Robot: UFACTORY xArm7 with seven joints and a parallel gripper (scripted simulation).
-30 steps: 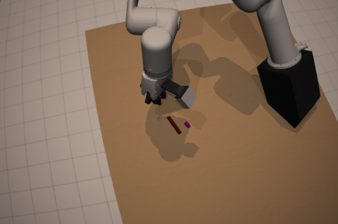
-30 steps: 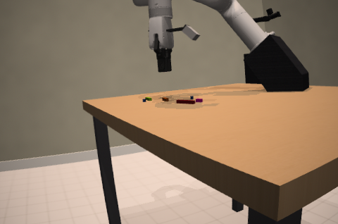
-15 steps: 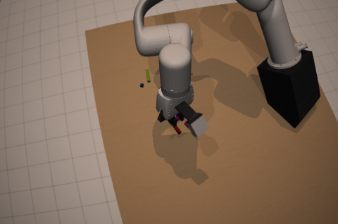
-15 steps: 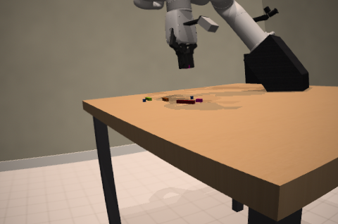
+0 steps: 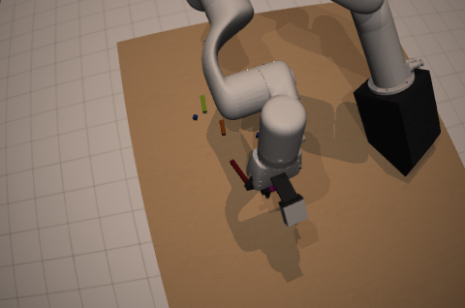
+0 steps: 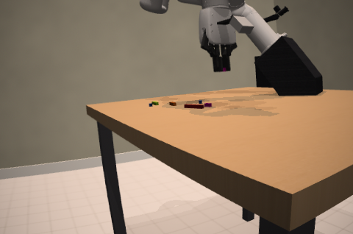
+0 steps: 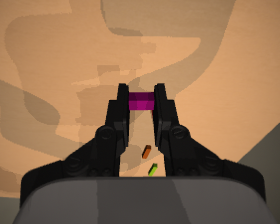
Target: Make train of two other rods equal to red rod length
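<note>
Gripper (image 7: 141, 100) is narrowed down, fingers pinching a short magenta rod (image 7: 140, 100) crosswise between the tips. In the exterior view the gripper (image 6: 221, 67) hangs well above the table (image 6: 235, 143), pointing down, w/ a bit of the magenta rod (image 6: 223, 69) showing at the tip. From the top the gripper (image 5: 263, 190) is mostly hidden under the wrist; only a sliver of magenta shows.

Red rod (image 6: 193, 106) lies flat on the table, below and a little left of the gripper in the ext. view; from the top, the red rod (image 5: 237, 169) is partly covered by the wrist. A second magenta rod (image 6: 208, 104) lies just beside its right end.

Other rods on the table: orange rod (image 5: 222, 127), lime rod (image 5: 203, 104), small blue rod (image 5: 195, 117) near the lime one, another blue rod (image 6: 200, 101) behind the red one. Wrist view also catches the orange rod (image 7: 146, 151) and lime rod (image 7: 152, 169) far below, between the fingers.

No brands, labels or readable writing anywhere on arm, black base (image 5: 402, 125) or rods.
</note>
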